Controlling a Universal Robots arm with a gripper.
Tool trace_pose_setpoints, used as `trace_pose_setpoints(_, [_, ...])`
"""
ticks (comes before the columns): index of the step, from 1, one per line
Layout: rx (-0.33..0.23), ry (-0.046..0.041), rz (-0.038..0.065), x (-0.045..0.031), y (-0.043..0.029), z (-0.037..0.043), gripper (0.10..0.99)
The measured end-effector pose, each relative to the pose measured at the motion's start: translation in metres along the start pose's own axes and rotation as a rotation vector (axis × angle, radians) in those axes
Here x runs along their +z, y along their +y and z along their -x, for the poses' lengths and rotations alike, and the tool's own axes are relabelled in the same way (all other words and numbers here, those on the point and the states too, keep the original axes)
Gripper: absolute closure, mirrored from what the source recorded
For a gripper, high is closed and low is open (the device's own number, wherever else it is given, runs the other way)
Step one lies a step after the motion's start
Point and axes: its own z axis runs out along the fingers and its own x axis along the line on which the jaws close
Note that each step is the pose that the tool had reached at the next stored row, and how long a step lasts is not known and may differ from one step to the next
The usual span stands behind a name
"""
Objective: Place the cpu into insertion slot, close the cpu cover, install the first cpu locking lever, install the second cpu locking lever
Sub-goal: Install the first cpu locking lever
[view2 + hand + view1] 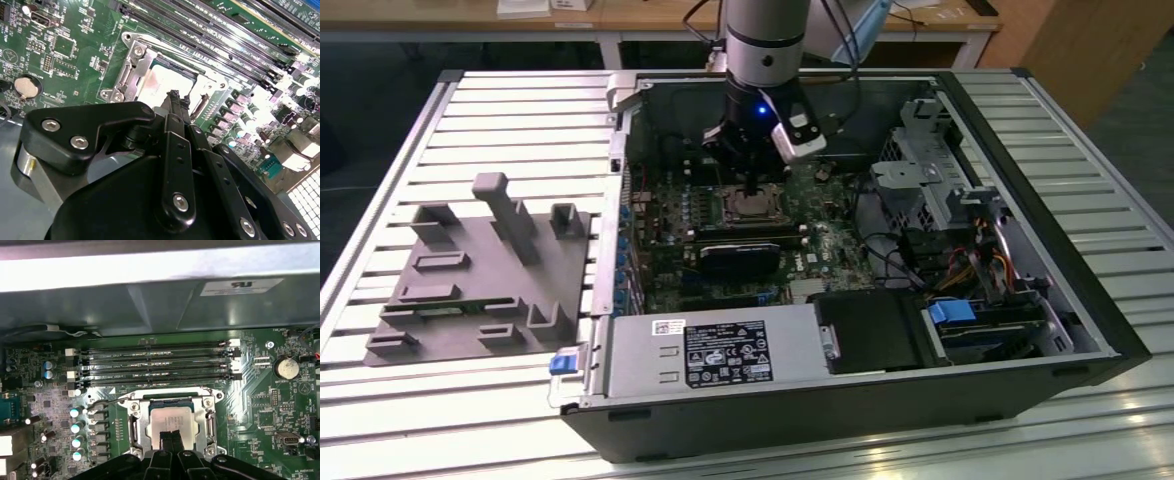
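Observation:
The cpu [170,421] lies flat in the insertion slot [750,207] on the green motherboard, its pale metal top showing. The silvery cpu cover [137,426] lies down around it, the chip visible through its square window. The slot itself is mostly hidden under the chip and cover. A thin wire lever [107,402] runs along the cover's edge beside the memory slots. My gripper [171,436] hangs straight above the chip. Its two black fingertips [175,96] are pressed together, shut on nothing, just over the chip's edge. In the second wrist view the cpu [161,82] and cover [131,70] show beyond the fingers.
Several long black memory slots [155,365] run beside the socket. A black block [734,255] sits in front of it, a grey power-supply box [707,355] at the case front, and a drive cage [927,170] with cables on the exterior view's right. A grey fixture [480,270] stands outside the case.

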Motion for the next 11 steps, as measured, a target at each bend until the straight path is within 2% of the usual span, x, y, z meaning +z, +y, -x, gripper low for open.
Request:
trace_pose_setpoints(5, [0.000, 0.0000, 0.000, 0.0000, -0.0005, -0.0061, 0.984])
trace_pose_setpoints(10, [0.000, 0.0000, 0.000, 0.0000, -0.0013, -0.0151, 0.984])
trace_pose_setpoints(11, [0.000, 0.0000, 0.000, 0.0001, -0.0016, -0.0194, 0.984])
